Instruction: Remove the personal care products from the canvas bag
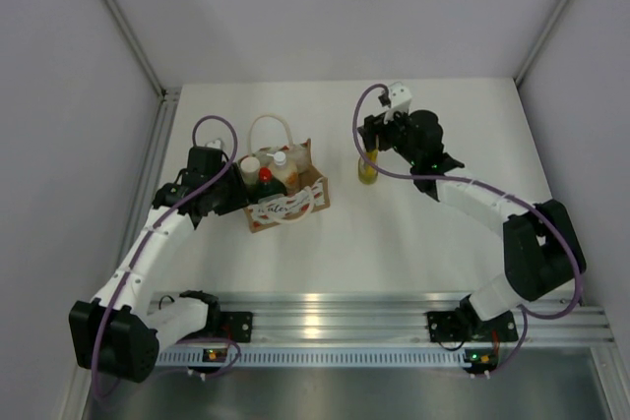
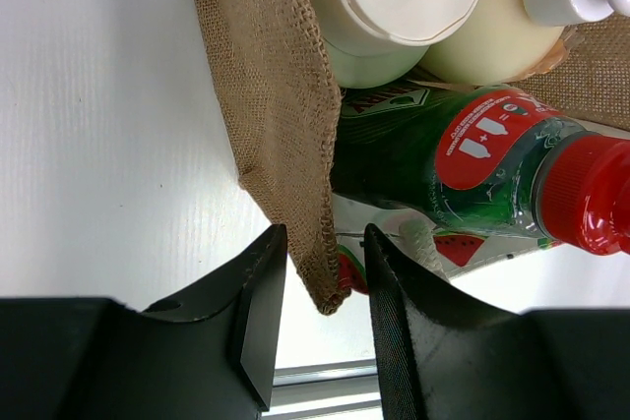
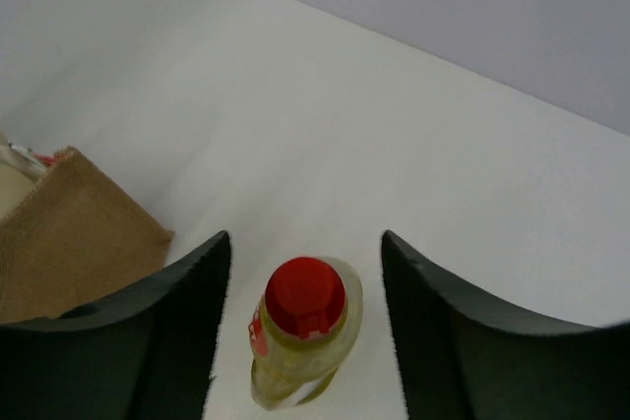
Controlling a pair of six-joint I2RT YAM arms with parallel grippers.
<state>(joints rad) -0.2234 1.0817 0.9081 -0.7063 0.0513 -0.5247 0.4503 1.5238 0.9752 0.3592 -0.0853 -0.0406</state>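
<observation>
Meanwhile, right gripper (image 3: 305,240) gaping astride yellow bottle (image 3: 305,300), left gripper (image 2: 325,235) slightly open around bag (image 2: 264,76)

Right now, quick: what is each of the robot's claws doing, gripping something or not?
Left gripper: open, astride the canvas bag wall, not pinching it.
Right gripper: open, around the standing yellow bottle, not touching it.

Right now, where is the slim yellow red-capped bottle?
Top view: the yellow bottle stands on the table right of the tan canvas bag, between the right gripper's open fingers.
</observation>
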